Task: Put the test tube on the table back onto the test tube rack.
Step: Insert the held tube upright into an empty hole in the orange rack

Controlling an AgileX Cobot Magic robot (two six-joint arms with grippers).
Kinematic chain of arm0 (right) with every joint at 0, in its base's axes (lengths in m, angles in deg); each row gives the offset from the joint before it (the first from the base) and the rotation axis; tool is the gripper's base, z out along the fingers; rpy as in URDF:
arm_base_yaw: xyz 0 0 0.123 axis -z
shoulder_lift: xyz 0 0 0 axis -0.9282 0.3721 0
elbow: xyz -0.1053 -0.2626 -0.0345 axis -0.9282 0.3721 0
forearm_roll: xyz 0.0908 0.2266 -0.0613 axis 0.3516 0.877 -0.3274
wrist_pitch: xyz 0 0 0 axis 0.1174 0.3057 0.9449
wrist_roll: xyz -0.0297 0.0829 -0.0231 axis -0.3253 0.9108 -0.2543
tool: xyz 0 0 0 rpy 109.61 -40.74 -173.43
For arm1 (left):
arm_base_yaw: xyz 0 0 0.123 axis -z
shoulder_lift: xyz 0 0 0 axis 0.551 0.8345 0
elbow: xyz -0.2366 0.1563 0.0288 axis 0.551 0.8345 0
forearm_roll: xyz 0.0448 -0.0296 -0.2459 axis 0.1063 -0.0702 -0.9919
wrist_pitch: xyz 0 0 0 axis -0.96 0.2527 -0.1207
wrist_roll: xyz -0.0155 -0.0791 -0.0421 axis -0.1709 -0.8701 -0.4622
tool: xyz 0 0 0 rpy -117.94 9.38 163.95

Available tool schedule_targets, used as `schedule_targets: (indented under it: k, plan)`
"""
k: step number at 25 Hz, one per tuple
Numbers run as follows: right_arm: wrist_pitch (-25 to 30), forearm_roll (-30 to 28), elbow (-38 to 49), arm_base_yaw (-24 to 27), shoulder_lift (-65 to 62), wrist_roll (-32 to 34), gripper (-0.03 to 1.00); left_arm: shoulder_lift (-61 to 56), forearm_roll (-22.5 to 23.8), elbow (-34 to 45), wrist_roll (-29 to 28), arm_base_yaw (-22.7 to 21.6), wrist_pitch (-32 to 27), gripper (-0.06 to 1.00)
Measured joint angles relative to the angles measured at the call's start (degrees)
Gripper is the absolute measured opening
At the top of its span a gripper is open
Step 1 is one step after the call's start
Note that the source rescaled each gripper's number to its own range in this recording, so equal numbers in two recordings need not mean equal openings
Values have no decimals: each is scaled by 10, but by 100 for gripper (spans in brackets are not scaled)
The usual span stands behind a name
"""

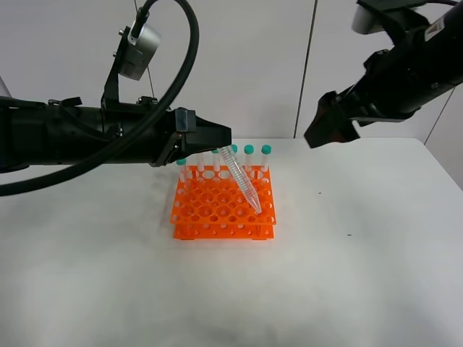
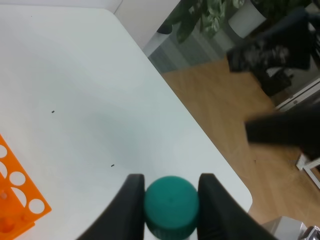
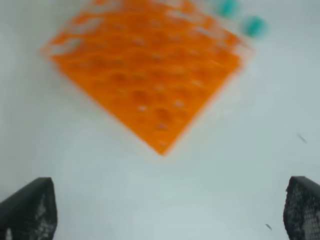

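Note:
My left gripper (image 1: 226,142) is shut on the test tube (image 1: 241,181), holding it by its teal-green cap (image 2: 170,205). The clear tube slants down to the right, its pointed tip over the right side of the orange test tube rack (image 1: 217,211); whether the tip touches the rack I cannot tell. Several capped tubes (image 1: 249,156) stand upright in the rack's back row. My right gripper (image 1: 329,134) hangs high at the right, away from the rack, its fingertips (image 3: 31,212) wide apart and empty. The rack (image 3: 145,75) shows blurred in the right wrist view.
The white table (image 1: 347,275) spreads around the rack. Its right edge and rounded corner (image 2: 235,187) show in the left wrist view, with wooden floor (image 2: 240,90) and plants beyond. The right arm (image 2: 285,127) shows dark there.

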Motion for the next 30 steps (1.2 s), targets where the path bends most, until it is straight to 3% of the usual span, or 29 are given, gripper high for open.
schedule_targets:
  k: [6, 9, 17, 22, 30]
  plan:
    - [19, -9, 0, 126, 32, 29, 100, 0, 0, 0, 0, 0, 1, 1]
    - [30, -12, 0, 159, 37, 48, 100, 0, -1, 0, 0, 0, 1, 1]
    - [129, -27, -1, 163, 37, 78, 100, 0, -1, 0, 0, 0, 1, 1]
    - [143, -69, 28, 163, 19, 107, 100, 0, -1, 0, 0, 0, 1, 1]
    - [143, -83, 195, 163, -152, 128, 100, 0, -1, 0, 0, 0, 1, 1]
